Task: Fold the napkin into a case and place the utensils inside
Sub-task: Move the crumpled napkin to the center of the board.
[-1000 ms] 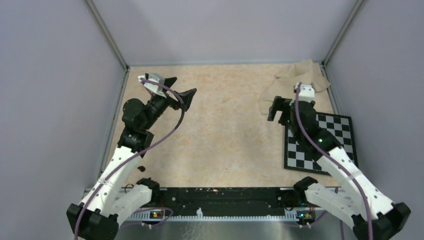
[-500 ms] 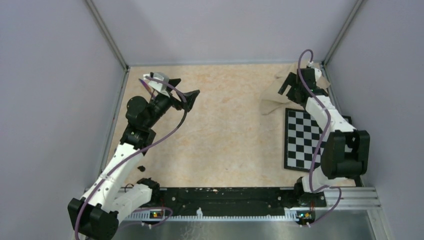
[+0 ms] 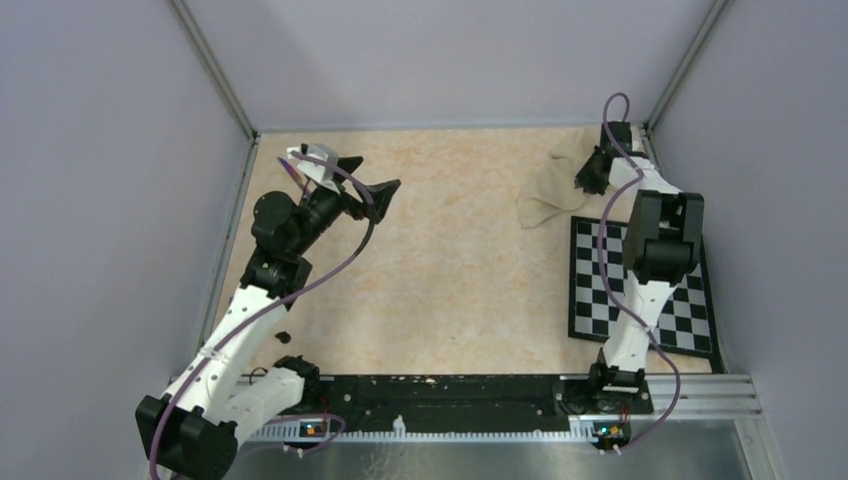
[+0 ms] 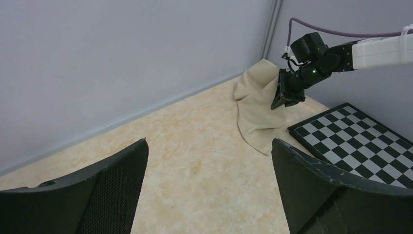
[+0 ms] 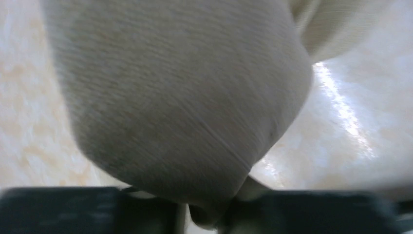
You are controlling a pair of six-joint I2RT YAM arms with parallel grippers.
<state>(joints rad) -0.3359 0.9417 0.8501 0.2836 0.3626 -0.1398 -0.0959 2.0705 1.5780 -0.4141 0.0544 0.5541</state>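
Right hand (image 3: 590, 172) is pinching a bunched fold of the napkin (image 3: 548, 190) in the far right corner; its wrist view is showing cloth (image 5: 170, 97) filling the frame and tucking down between the fingers. Left hand (image 3: 365, 172) is hovering wide open over the far left, holding nothing. Bench (image 3: 450, 270) is carrying everything. Checkerboard (image 3: 590, 300) is lying along the right side, its far edge just beside the cloth. Napkin is sitting crumpled, partly lifting toward the hand (image 4: 287, 92), not yet spread or folded. Purple utensils are showing at the far left, partly behind the left gripper; a dark speck (image 3: 283, 337) is lying near the left arm's base, too small to tell.

Risks, as I'm judging them: the pinch is looking shallow, so the fold could be slipping out on a pull. Dragging could be snagging cloth on the checkerboard edge or shifting the board. The arm is reaching close to the corner walls, so a lift could be bumping them. A bunched grab could be leaving the napkin twisted instead of flat.
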